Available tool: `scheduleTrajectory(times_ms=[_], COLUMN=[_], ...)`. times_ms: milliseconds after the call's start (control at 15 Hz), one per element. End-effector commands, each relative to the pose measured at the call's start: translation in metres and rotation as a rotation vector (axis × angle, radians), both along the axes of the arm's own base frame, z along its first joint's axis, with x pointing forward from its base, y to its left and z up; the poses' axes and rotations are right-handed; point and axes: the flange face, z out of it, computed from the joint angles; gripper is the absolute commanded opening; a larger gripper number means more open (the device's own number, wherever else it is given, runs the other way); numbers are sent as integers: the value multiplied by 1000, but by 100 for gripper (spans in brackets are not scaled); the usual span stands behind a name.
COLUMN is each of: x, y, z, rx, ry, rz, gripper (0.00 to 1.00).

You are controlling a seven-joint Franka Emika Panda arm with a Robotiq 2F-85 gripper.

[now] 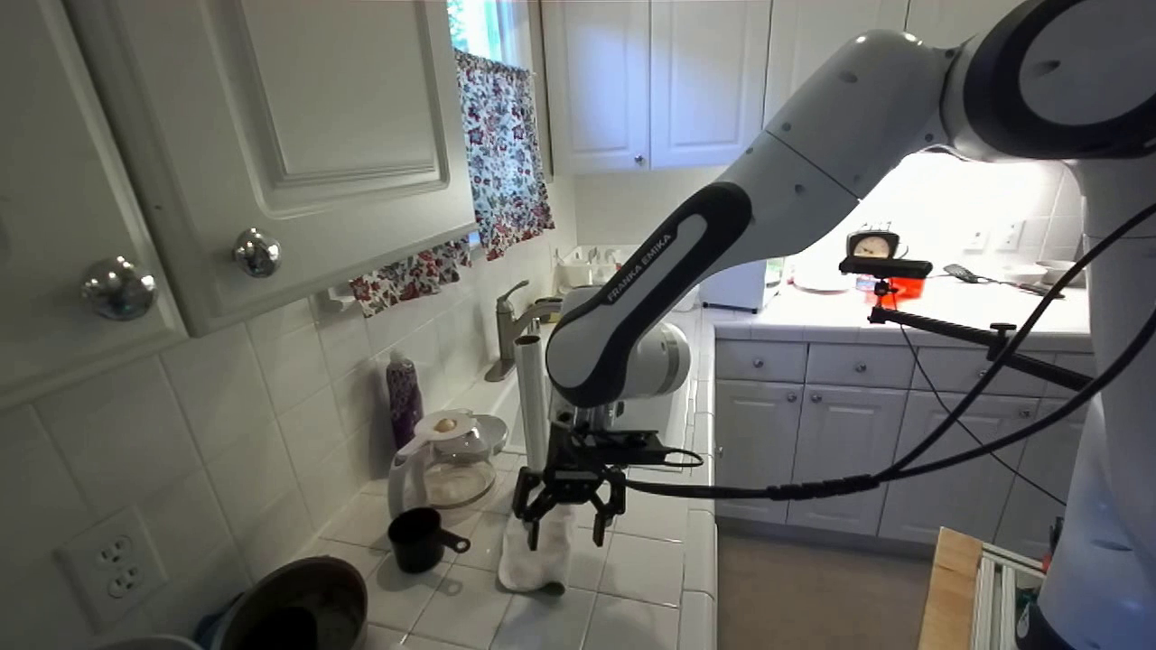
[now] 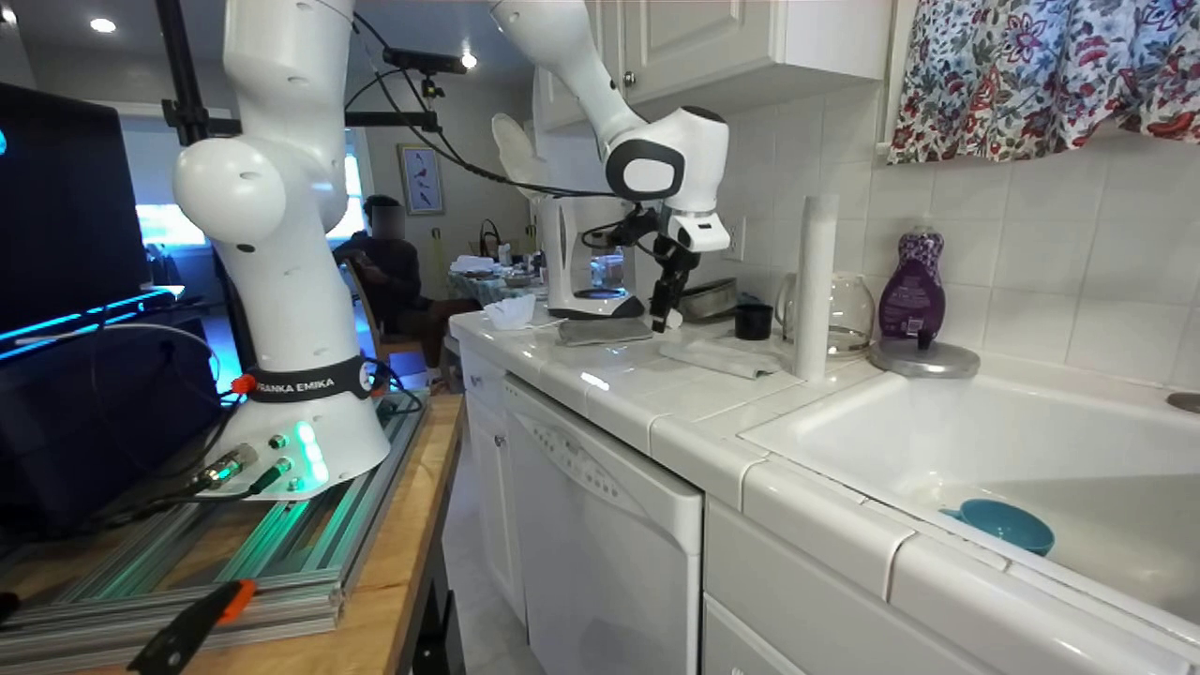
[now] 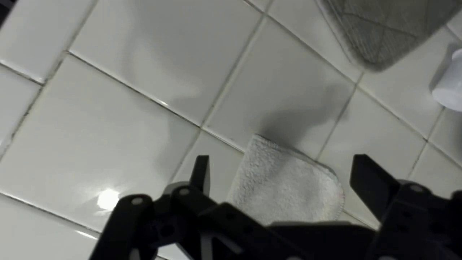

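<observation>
Hanging over the white cloth [image 3: 287,189], the gripper [image 1: 566,534] had its fingers spread

From the wrist view I got the look straight down: the cloth's fuzzy nap, its rounded corner, and a small white cylinder [image 3: 449,85] at the right edge. The corner of a gray mat [image 2: 600,331] poked in there too, but its setting came clear only in an exterior view, where it lay flat near the white coffee maker [image 2: 562,258]. Also in an exterior view, and nowhere else, were the teal cup [image 2: 1003,525] down in the sink [image 2: 1022,433] and a seated person [image 2: 403,267] well back in the room. A black gadget with a dial [image 1: 873,246], off at the back, likewise turned up in an exterior view alone. Both exterior views took in the glass carafe [image 1: 456,474], the black measuring cup [image 1: 417,542] and the upright white tube [image 1: 531,402].

As for the cloth, it lay flat on the tiled counter [image 1: 632,569], stretching from near the tube to beneath the gripper. The wrist view showed its end in the gap between the two fingers, closer to the finger at that picture's right, with bare tile to either side. The gripper was released, its fingers parted wide, the cloth loose below. The fingertips stood several centimeters above it.
</observation>
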Motion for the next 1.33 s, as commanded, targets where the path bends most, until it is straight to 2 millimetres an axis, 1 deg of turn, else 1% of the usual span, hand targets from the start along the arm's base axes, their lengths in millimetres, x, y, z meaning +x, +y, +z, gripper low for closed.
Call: scheduleTrajectory(times_ms=[0,267,467,533,600,667,933,1067,1267], x=[-2,2,0,2,8,-3,5,14,18], y=[-23,-33,-42,-45,-49,-45,-50,-63,-86], z=[0,-11,-17,-14,-13,-14,-12,-11,-6], rx=[21,25,-29,-27,-9,-18,-18,-66,-167], ry=[68,149,185,178,153,168,157,124,95], rz=[102,157,336,380,306,300,291,350,502], gripper=[100,100,100,100,100,100,100,100,100])
